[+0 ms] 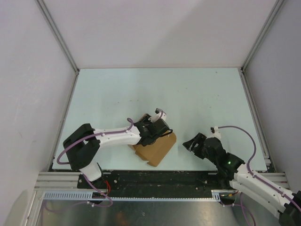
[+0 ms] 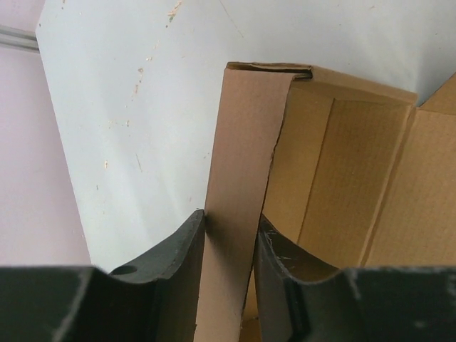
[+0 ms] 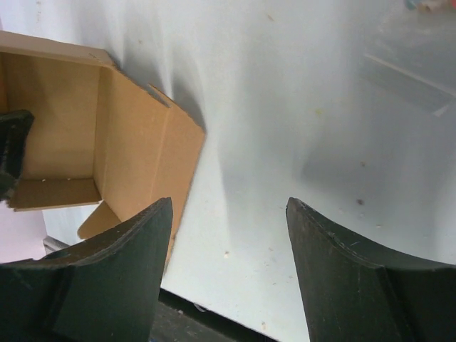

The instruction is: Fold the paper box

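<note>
The paper box [image 1: 156,150] is brown cardboard, partly erected, near the table's front edge with its hollow side facing right. My left gripper [image 1: 161,135] is at its top edge. In the left wrist view, one upright wall panel of the box [image 2: 242,142] stands between the fingers, and the left gripper [image 2: 229,222] is closing on that wall. The right gripper [image 1: 190,144] hovers to the right of the box and apart from it. It is open [image 3: 229,206] over bare table, and the box's open inside [image 3: 135,139] shows at the left.
The pale table [image 1: 197,94] is enclosed by white walls on three sides. A black rail [image 1: 160,178] with the arm bases runs along the front edge, right in front of the box. The left gripper's finger [image 3: 10,151] shows at the edge of the right wrist view.
</note>
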{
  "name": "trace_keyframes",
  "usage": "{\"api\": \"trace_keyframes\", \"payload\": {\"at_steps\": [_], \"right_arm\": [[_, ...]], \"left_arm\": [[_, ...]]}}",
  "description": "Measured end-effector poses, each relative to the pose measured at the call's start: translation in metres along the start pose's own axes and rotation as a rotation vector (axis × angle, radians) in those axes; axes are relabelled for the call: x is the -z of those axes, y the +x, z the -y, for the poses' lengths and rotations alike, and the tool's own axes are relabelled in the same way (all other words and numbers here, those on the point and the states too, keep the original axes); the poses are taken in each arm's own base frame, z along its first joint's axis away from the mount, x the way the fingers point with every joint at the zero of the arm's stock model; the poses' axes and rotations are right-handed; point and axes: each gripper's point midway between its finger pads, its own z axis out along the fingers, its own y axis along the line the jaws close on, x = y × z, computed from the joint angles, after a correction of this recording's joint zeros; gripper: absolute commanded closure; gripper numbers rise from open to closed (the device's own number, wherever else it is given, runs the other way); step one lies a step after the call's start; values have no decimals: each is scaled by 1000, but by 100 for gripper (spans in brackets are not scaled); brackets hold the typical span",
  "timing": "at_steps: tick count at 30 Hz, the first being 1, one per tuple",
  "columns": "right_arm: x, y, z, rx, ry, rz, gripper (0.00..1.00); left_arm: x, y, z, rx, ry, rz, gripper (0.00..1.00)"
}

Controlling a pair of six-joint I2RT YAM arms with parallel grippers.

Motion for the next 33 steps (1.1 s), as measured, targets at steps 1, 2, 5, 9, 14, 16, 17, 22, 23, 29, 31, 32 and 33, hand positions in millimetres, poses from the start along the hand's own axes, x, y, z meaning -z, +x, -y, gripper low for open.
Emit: {"api": "trace_keyframes", "payload": {"at_steps": [1,2,5,9,14,16,17,22,23,29,31,32,33], "right_arm": [[3,-4,-6,16,-2,4,29],[6,-8,-12,28,-9,10,29],[19,-27,-39,70,-46,46,29],[36,-51,-77,102,-118,103,28],[41,-54,-78,117,-119,109,28],[42,-53,-75,124,-111,106,28],[43,-53,-74,126,-107,105,28],[55,-60,-77,151,-108,119,27],[59,-63,-82,155,-118,128,26],[99,-99,-128,194,-214,224,25],[108,-106,-138,204,-235,247,25],[111,-108,-140,211,-239,253,25],[112,-109,-141,217,-238,256,25]], "left_arm": [[-1,0,-1,4,-2,-2,69],[-1,0,-2,7,-2,-3,71],[-2,1,-6,18,-6,-9,78],[-5,2,-13,35,-10,-20,82],[-7,2,-19,70,3,-29,86],[-8,2,-22,93,15,-30,87],[-8,1,-23,109,30,-31,87],[-8,-6,-27,242,127,-20,87],[-8,-7,-27,263,144,-17,87],[-10,-4,-2,422,318,-4,87],[-11,2,10,465,377,-17,88],[-12,6,17,487,403,-24,88],[-11,11,24,513,434,-34,88]]}}
